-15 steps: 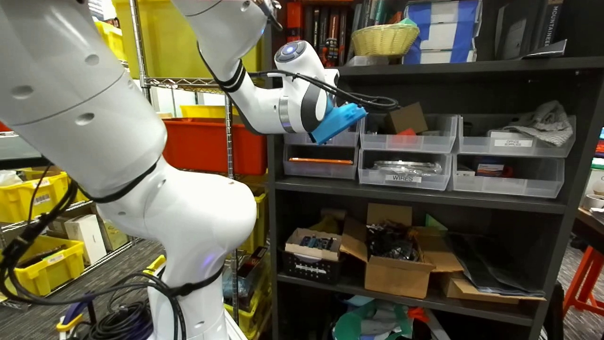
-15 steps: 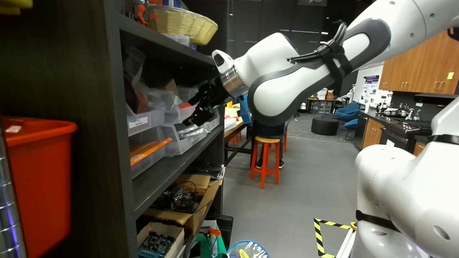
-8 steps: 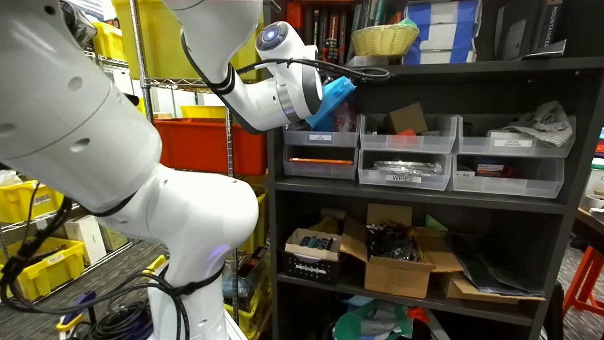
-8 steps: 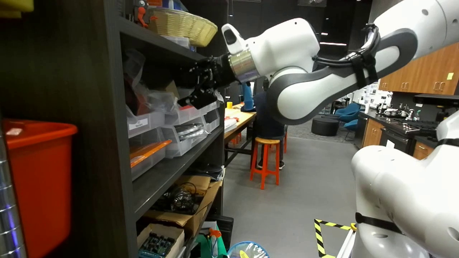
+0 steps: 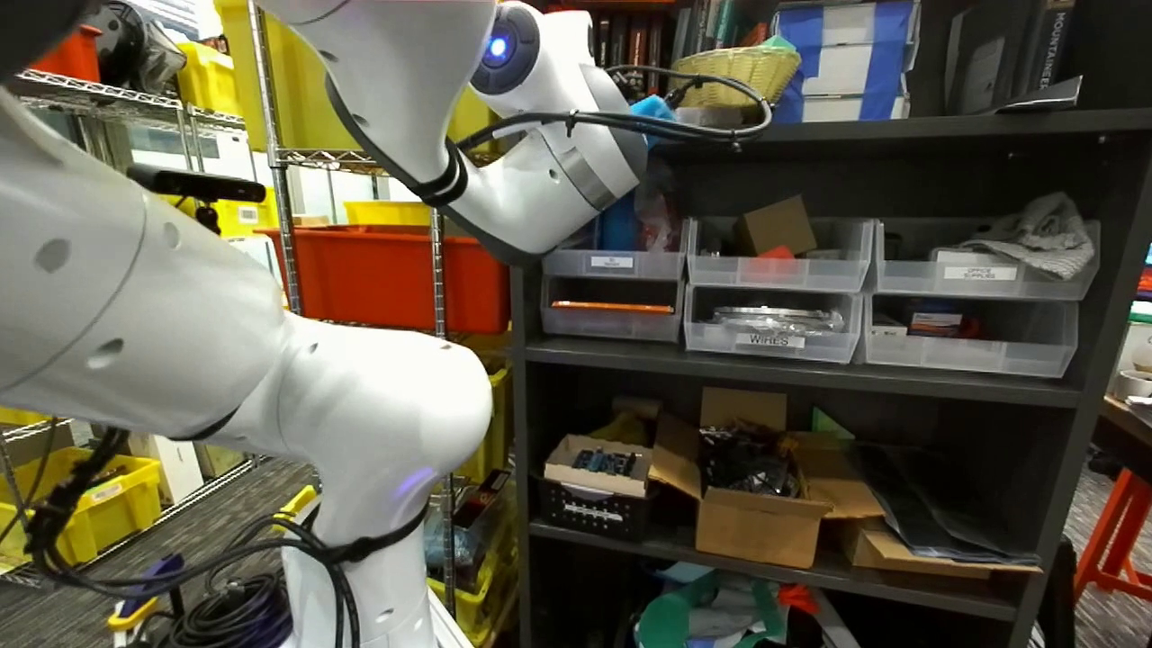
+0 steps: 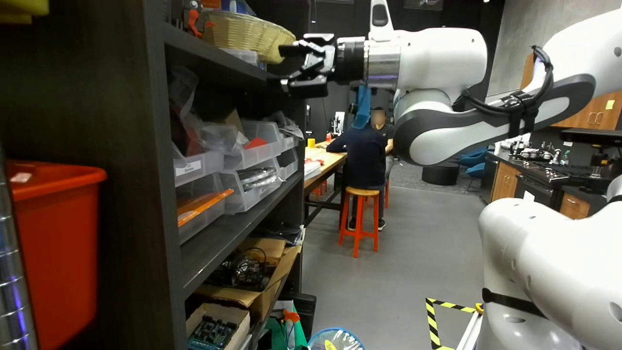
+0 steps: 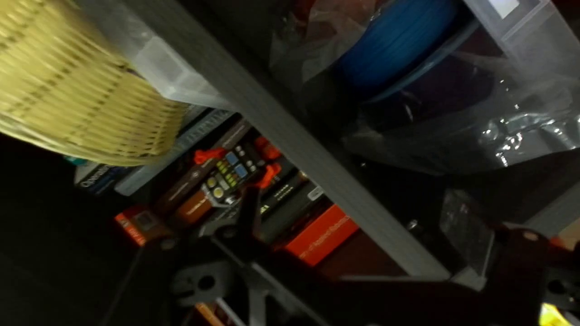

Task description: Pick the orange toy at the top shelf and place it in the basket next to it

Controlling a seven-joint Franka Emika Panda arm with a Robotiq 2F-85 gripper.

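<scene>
1. Wrist view: the orange toy [image 7: 235,170], a small robot with a dark patterned body and orange limbs, is standing on the top shelf [image 7: 317,167], with books [image 7: 321,235] rising behind it.
2. To the toy's right, as one faces the shelves, the woven basket [image 6: 247,35] is sitting near it, a clear container [image 5: 711,115] showing just beneath.
3. In an exterior view, the end effector [image 6: 284,68] is hovering in front of the shelving, about level with the top shelf, its fingers [image 6: 308,88] standing wide apart.
4. There the upper finger is overlapping the basket's outline; whether they are touching, I cannot tell.
5. In an exterior view, the white arm [image 5: 387,387] is hiding the end effector.
6. Below the top shelf, clear bins [image 5: 778,272] are holding mixed items.
7. On the far side, a person [image 6: 364,155] is sitting on a stool [image 6: 360,192] beside a wooden tabletop [image 6: 333,159].
</scene>
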